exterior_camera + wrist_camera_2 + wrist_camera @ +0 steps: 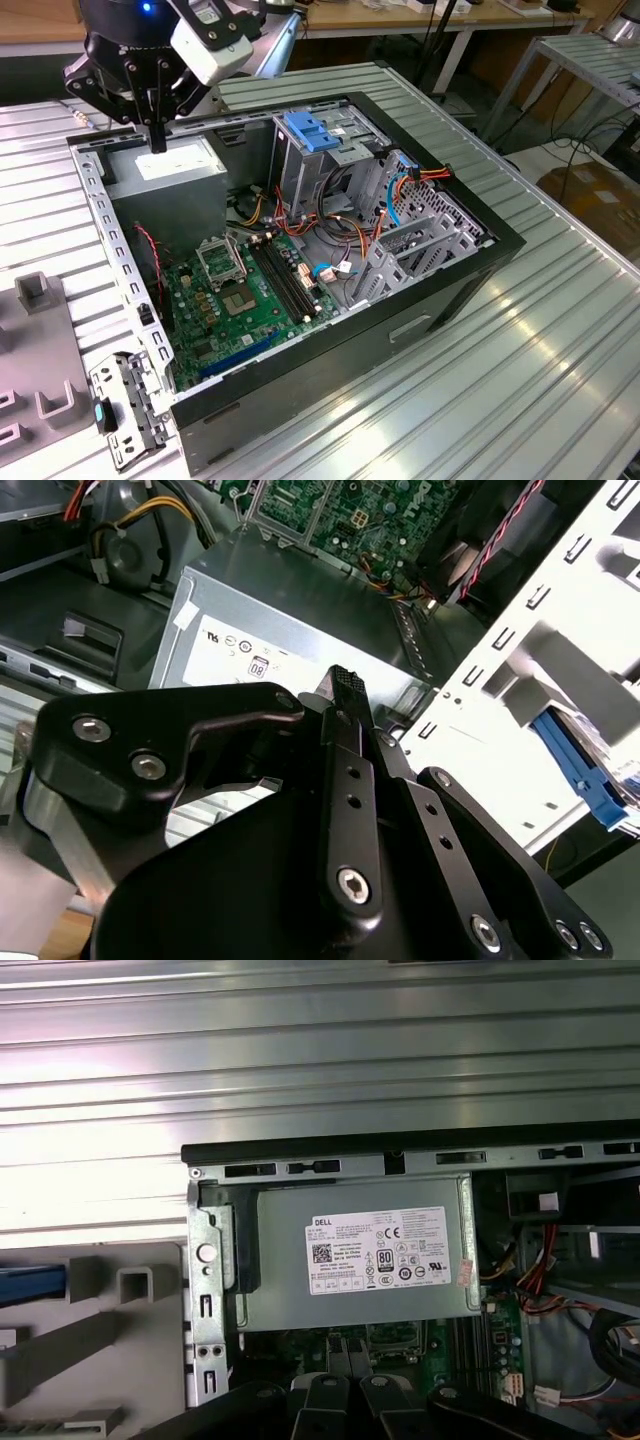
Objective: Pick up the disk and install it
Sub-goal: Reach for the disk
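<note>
My gripper (157,138) hangs over the grey power supply (165,165) at the back corner of the open computer case (430,290), on the exterior view's left. Its black fingers are shut together with nothing between them; the second wrist view shows the tip (343,680) just above the supply's labelled top (250,655). The disk is well away from the gripper. Only one bright blue rail of the disk (30,1285) shows, lying in the grey fixture (120,1300) outside the case wall. In the second wrist view the disk (585,775) is partly covered by the case's white frame rail.
Inside the case are a green motherboard (250,295), a metal drive cage with a light-blue ribbed latch (310,132) on top, and loose orange, red and blue cables (400,185). A metal bracket with a teal tab (125,405) lies beside the case. Ribbed metal table (520,380) all around.
</note>
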Action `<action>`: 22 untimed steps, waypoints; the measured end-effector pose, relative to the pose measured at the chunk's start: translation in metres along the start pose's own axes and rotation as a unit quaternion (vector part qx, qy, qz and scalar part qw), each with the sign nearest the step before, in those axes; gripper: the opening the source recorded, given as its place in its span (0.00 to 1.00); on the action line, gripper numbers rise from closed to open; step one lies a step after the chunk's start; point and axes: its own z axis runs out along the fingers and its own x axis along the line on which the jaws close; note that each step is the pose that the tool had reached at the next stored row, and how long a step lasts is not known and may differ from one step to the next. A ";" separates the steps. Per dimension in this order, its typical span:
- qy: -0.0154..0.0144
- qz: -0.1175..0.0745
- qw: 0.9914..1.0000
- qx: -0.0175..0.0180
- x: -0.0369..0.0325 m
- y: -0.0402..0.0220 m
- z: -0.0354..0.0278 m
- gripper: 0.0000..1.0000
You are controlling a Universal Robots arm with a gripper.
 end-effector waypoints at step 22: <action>0.001 0.000 1.000 0.000 0.0166 -0.0013 -0.0003 0.11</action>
